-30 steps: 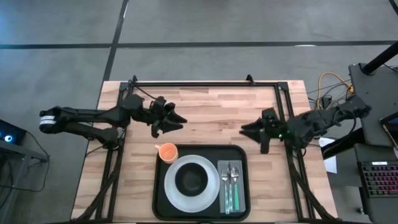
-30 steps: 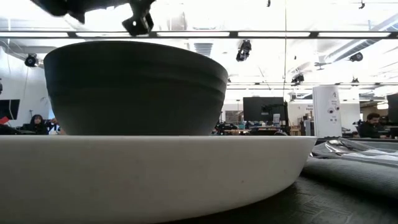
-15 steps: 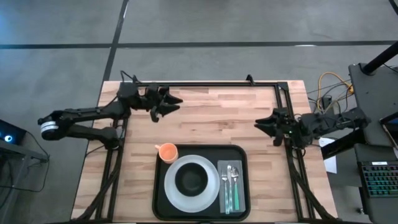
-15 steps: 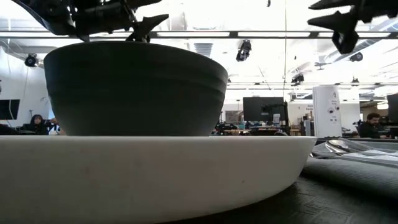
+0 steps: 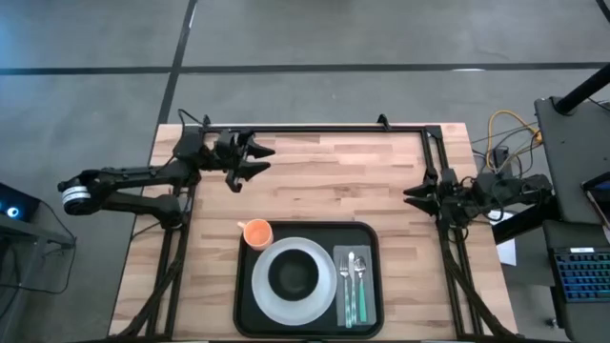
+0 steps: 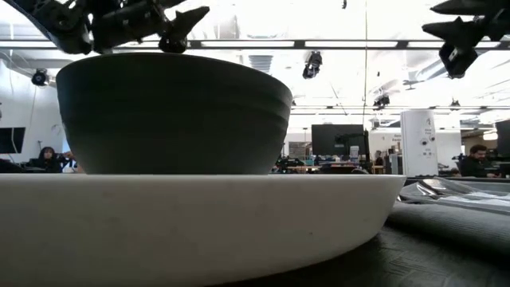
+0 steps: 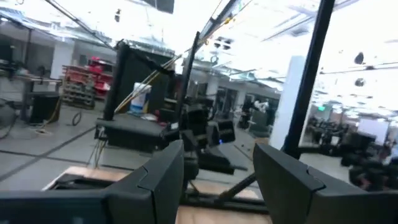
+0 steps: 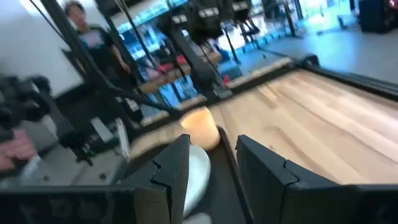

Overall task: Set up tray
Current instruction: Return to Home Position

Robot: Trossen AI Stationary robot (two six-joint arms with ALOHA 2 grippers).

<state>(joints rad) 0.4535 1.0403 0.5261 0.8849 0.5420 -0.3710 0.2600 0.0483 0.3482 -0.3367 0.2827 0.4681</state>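
The black tray lies at the table's near middle. On it stands a white plate with a black bowl in it, which fill the low view. Beside the plate lies a grey napkin bearing a fork and a spoon. An orange cup stands at the tray's far left corner; whether on tray or wood I cannot tell. My left gripper hangs open above the far left of the table. My right gripper is open by the right edge, nothing between its fingers.
A black frame rail runs along the table's far edge and down both sides. Bare wood lies between the two grippers. Cables and equipment stand off the table's right. People sit in the room behind.
My left gripper has swung away from the cup toward the table's far edge and rolled about its own line. My right gripper has drawn back toward the table's right edge and sunk. Tray, plate, bowl, cup and cutlery have stayed where they were.
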